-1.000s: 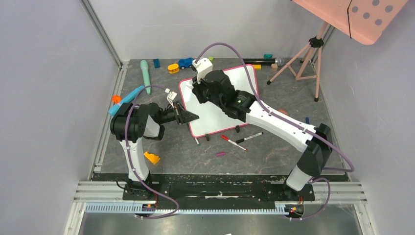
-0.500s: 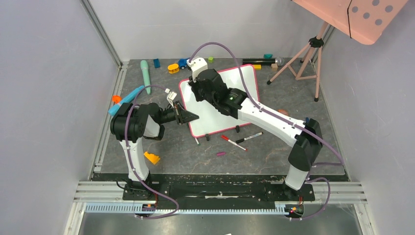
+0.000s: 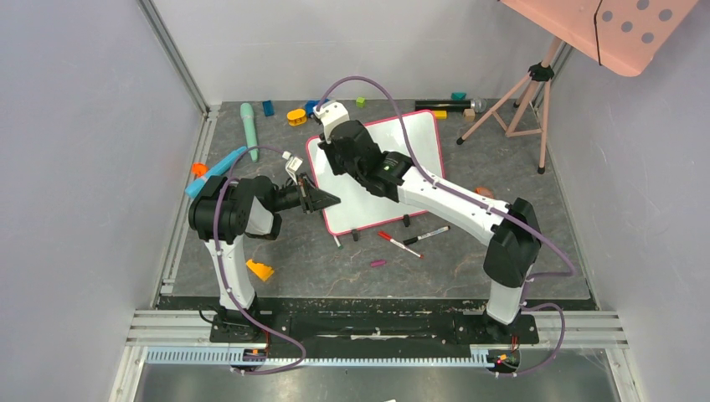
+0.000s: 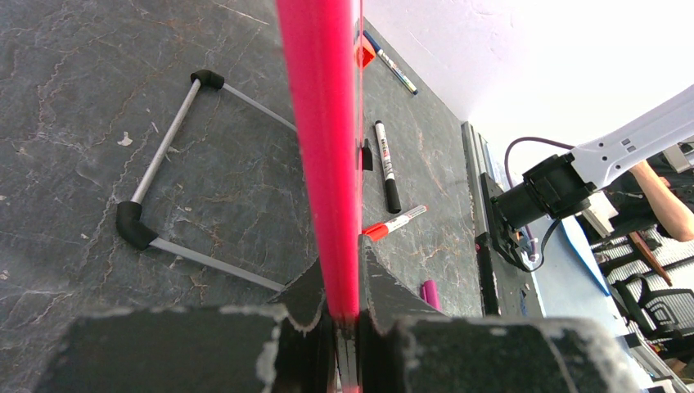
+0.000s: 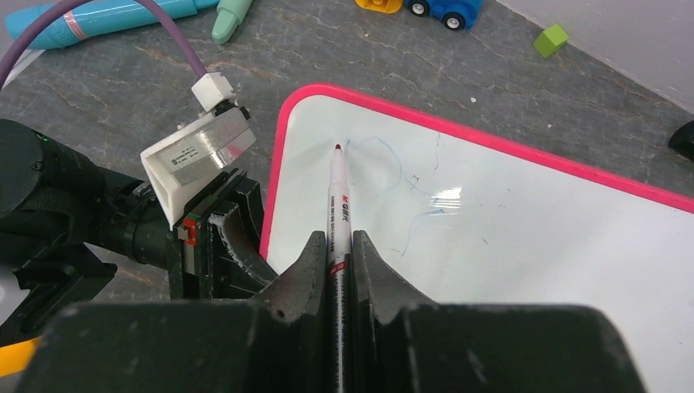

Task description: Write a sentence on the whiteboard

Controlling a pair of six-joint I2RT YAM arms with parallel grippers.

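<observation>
In the top view the right arm's wrist covers the 11 o'clock corner of the whiteboard (image 3: 368,205), so the right gripper (image 5: 335,246) and its marker (image 5: 338,196) show only in the right wrist view. Whether the dark red tip touches the surface is hard to tell. The strokes (image 5: 393,176) by the tip are faint, thin and unreadable (a loop and a few lines). In the left wrist view the board is cut down to its pink-red frame edge (image 4: 323,123).

Since a second ago the right wrist has slid toward 9 o'clock across the board and its elbow has followed; the left arm and the board have not moved.

The board lies mid-table, tilted. The left gripper (image 3: 328,201) is clenched on its frame at the 9 o'clock edge. The right gripper is clamped on the marker's barrel, which points at the board's 11 o'clock corner. Two loose pens (image 3: 398,244) lie on the table at the board's 6 o'clock.
</observation>
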